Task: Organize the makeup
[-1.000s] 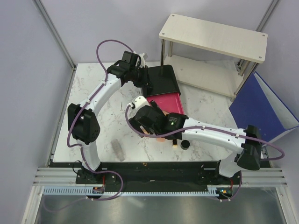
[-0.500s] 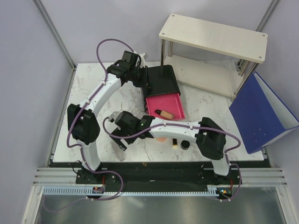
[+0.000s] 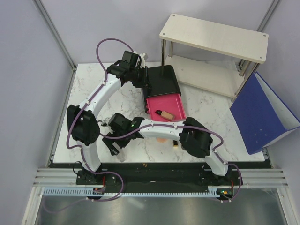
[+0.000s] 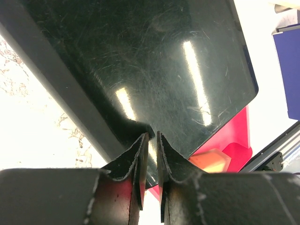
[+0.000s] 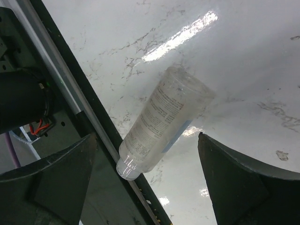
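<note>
Straddling clear tube (image 5: 164, 123) — clearest wrist-side — right gripper (image 5: 146, 137)

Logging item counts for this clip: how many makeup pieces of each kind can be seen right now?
Tan bottle: 1
Clear tube: 1
Peach disc: 1
Lipstick: 1
Total: 4 visible

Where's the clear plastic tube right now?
Right wrist view: the clear plastic tube lies on the white marble table by its near edge, left side, between the open right gripper's fingers.
</note>
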Robot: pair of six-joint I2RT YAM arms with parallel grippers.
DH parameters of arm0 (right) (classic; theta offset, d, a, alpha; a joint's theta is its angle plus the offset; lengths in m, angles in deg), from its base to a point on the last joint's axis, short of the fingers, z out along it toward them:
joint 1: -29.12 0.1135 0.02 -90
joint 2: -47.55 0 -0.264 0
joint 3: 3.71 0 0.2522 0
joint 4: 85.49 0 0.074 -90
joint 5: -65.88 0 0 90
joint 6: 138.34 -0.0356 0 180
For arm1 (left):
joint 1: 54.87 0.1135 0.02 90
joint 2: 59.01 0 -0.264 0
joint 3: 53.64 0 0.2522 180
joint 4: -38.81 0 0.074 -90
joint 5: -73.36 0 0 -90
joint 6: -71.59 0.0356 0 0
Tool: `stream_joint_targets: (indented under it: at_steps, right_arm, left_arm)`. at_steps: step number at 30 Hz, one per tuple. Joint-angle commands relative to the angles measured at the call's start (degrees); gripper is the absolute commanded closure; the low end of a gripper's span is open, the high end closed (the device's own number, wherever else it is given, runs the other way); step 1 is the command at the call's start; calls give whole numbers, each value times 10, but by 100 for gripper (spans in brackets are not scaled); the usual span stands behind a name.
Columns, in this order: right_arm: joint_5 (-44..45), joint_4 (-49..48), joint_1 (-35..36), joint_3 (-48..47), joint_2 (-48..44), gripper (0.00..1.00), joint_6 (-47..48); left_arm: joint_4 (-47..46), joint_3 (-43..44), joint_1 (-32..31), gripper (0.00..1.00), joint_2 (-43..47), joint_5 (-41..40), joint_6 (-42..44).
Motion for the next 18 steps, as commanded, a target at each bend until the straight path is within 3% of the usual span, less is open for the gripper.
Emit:
stream_joint_targets:
  at_steps: [1, 4, 7, 8, 11, 13, 18]
  right_arm:
    - [-15, 4, 5, -23, 26, 7, -16]
    - [-5, 14, 8, -24, 39, 12, -19]
    - [15, 25, 13, -22, 48, 25, -16]
    - [30, 28, 13, -21, 49, 48, -15]
    - [77, 51, 13, -20, 47, 85, -8]
    - [100, 67, 14, -17, 32, 97, 1]
    - [118, 72, 13, 21, -52, 100, 38]
  left_arm:
    - [139, -40, 3, 77, -45, -63, 47]
    - [139, -41, 3, 77, -45, -61, 48]
    - [138, -43, 3, 77, -45, -59, 48]
    - [139, -43, 3, 76, -45, -59, 48]
    - [139, -45, 4, 76, -45, -61, 49]
    - [138, -47, 4, 76, -45, -60, 49]
    - [139, -43, 4, 76, -48, -59, 48]
